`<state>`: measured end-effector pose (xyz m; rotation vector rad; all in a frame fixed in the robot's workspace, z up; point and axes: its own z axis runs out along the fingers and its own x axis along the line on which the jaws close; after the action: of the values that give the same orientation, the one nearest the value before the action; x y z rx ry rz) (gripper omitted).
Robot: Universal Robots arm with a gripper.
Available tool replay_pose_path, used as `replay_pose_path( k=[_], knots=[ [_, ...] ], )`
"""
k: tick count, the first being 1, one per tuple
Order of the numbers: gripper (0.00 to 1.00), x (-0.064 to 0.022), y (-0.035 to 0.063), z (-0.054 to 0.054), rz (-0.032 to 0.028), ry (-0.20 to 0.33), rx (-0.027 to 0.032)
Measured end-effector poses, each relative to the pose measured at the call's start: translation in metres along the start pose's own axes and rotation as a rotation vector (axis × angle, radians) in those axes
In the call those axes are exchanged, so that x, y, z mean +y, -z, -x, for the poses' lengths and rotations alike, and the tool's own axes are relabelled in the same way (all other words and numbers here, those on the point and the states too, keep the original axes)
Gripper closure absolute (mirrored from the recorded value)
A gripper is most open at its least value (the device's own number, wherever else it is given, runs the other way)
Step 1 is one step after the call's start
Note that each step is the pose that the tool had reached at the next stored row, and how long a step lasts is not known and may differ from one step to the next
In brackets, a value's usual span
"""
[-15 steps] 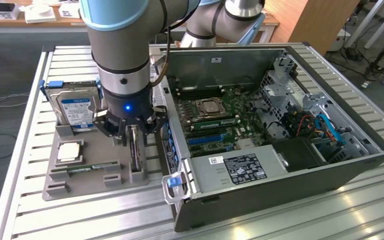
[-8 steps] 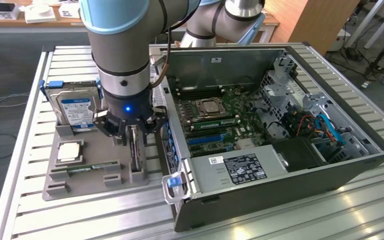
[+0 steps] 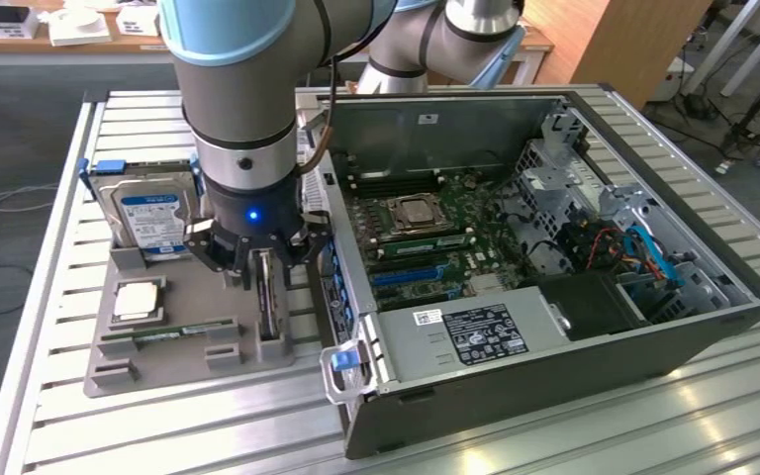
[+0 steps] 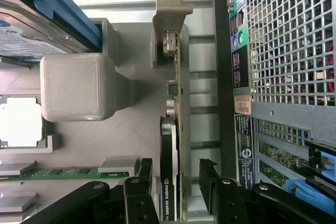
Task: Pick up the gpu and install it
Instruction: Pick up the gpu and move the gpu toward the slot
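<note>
The gripper (image 3: 264, 269) is hovering over the gpu (image 4: 169, 150) in the gray tray (image 3: 169, 371). Its fingers (image 4: 210, 177) are standing spread, straddling it.

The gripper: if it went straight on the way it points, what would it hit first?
Most likely the gpu, standing on edge in the gray holder under the gripper. The open fingers line up either side of the card, so it would pass between them; depth is hard to judge.
</note>
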<state>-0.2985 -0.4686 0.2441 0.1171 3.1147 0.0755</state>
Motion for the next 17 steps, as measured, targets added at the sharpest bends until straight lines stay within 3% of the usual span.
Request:
replay_pose_path(
  k=[17],
  knots=[
    [0.51,0.0036,-0.0088,-0.0005,0.0000,0.000,-0.0001]
  ],
)
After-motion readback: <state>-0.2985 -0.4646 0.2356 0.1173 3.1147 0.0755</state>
